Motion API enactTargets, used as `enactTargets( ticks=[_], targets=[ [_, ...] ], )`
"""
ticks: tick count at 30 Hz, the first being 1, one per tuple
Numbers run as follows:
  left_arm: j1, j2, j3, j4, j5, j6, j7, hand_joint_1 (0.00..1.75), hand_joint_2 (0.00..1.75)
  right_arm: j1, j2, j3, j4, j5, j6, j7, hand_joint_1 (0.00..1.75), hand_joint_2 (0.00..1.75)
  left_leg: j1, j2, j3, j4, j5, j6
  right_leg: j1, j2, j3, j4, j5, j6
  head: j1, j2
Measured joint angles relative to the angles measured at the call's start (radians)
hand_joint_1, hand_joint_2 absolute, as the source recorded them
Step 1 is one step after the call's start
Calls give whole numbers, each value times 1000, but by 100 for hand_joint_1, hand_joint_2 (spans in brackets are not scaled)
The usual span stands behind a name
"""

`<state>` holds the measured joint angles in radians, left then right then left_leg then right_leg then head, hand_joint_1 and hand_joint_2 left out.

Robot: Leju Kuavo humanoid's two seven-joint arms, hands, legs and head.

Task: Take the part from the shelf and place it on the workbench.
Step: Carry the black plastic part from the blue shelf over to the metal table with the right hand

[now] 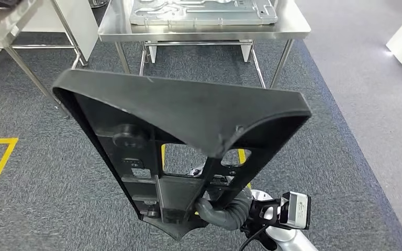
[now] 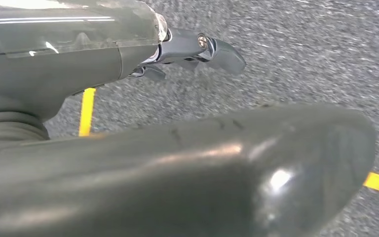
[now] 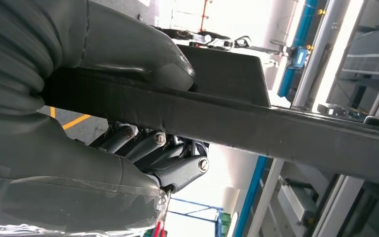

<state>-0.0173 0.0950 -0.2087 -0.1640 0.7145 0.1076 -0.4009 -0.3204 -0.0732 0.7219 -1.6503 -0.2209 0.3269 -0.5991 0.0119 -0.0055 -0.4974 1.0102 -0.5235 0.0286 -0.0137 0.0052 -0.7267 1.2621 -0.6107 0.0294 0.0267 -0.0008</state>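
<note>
The black plastic panel (image 1: 178, 141) is gripped at its lower edge by the right hand (image 1: 225, 208), the steel workbench (image 1: 204, 29) at twelve o'clock. The left hand (image 2: 197, 49) hangs empty, fingers apart. Such top-heavy, one-sided support could let the panel tilt or slip.

We read no text, label, brand or number anywhere; any print is too small or blurred.
</note>
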Motion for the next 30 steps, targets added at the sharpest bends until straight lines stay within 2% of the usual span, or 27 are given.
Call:
enactTargets(
  ticks=[1,3,4,5,7,8,9,10,11,12,13,14,15,16,18,19,20,22,24,25,28,29,30],
  targets=[
    [0,0,0,0,0,0,0,0,0,0,-1,1,0,0,-1,0,161,175,0,-1,20,-1,-15,-2,0,-1,1,-53,39,-2,0,0],
    [0,0,0,1,0,0,0,0,0,1,-2,4,0,0,-2,0,161,175,0,-2,54,-2,-44,-10,5,-6,10,-159,167,-11,1,0],
    [-1,0,0,1,0,0,-1,0,0,1,-3,5,0,0,-3,0,161,175,0,-2,63,-7,-55,-16,9,-7,14,-189,212,-18,1,0],
    [-3,0,0,1,0,0,-1,0,0,2,-4,6,0,0,-4,0,161,175,-1,-2,72,-10,-60,-23,12,-6,17,-205,234,-25,1,0],
    [-6,0,0,1,0,-1,-2,0,0,0,-4,8,-1,0,-4,0,161,175,0,0,76,1,-51,-37,14,-1,35,-216,219,-41,0,0],
    [-6,0,0,1,0,-1,-3,0,0,0,-4,8,-2,-1,-5,0,161,175,1,1,69,30,-38,-41,13,1,49,-225,212,-49,-1,0],
    [-7,0,0,1,1,0,-3,0,0,-1,-4,8,-3,-1,-6,0,161,175,2,1,46,76,-27,-44,12,1,65,-230,204,-55,-2,0],
    [-8,0,0,1,1,0,-4,0,0,-2,-5,9,-3,-2,-7,0,161,175,3,1,11,135,-29,-45,12,2,80,-235,195,-60,-3,0],
    [-8,0,0,1,1,0,-4,0,0,-2,-5,9,-3,-2,-7,0,161,175,2,1,-31,196,-45,-47,13,2,94,-236,184,-64,-4,0],
    [-7,0,0,1,1,0,-4,0,0,-2,-5,10,-3,-2,-8,0,161,175,2,1,-74,245,-79,-48,15,2,109,-237,171,-67,-5,0],
    [-6,0,0,1,1,0,-4,0,0,-1,-5,10,-3,-2,-10,0,161,175,2,1,-109,272,-119,-49,17,4,125,-237,158,-68,-4,0],
    [-4,0,0,1,1,0,-4,0,0,0,-5,11,-3,-2,-12,0,161,175,2,1,-134,274,-148,-49,18,6,143,-237,144,-69,-5,0],
    [-2,0,0,1,1,0,-4,0,0,0,-5,12,-3,-2,-15,0,161,175,2,1,-148,252,-155,-48,20,8,162,-237,130,-70,-5,0],
    [0,0,0,1,1,0,-4,0,0,0,-5,13,-3,-2,-17,0,161,175,1,1,-152,207,-128,-44,22,10,182,-237,116,-69,-5,0],
    [4,1,0,2,2,1,-5,0,0,1,-5,15,-2,-2,-20,0,161,175,-4,1,-153,100,2,-31,25,12,213,-236,89,-65,-4,0],
    [5,1,0,3,2,2,-6,0,0,1,-5,16,-2,-2,-20,1,161,175,-7,1,-150,65,55,-24,26,14,222,-235,77,-61,-4,0],
    [5,2,0,3,2,2,-7,0,0,2,-5,18,-2,-2,-21,2,161,175,-11,1,-149,45,87,-18,27,15,230,-233,69,-55,-4,0],
    [1,2,0,3,2,3,-9,0,0,1,-5,20,-4,-1,-21,3,161,175,-12,1,-132,36,83,-8,27,16,240,-225,64,-43,-5,0],
    [-2,2,0,3,2,3,-11,0,0,-1,-5,21,-7,-1,-23,3,161,175,-8,0,-107,21,80,2,26,12,230,-186,62,-33,-4,0],
    [-4,2,0,3,2,3,-12,0,0,-2,-5,21,-9,-1,-24,3,161,175,-5,0,-96,14,77,5,24,10,207,-145,49,-27,-3,0],
    [-4,2,0,3,3,3,-13,0,0,1,-6,22,-9,-1,-27,4,161,175,-2,-1,-74,8,58,9,9,6,91,11,-14,-8,-1,0],
    [-4,2,0,3,3,3,-13,0,0,4,-7,22,-9,-1,-27,4,161,175,-1,-1,-65,8,50,7,4,5,63,30,-17,-3,-1,0],
    [-3,2,0,3,3,3,-13,0,0,5,-8,22,-9,-1,-28,4,161,175,1,-1,-53,8,41,4,0,3,51,16,1,1,-1,0]
  ],
)
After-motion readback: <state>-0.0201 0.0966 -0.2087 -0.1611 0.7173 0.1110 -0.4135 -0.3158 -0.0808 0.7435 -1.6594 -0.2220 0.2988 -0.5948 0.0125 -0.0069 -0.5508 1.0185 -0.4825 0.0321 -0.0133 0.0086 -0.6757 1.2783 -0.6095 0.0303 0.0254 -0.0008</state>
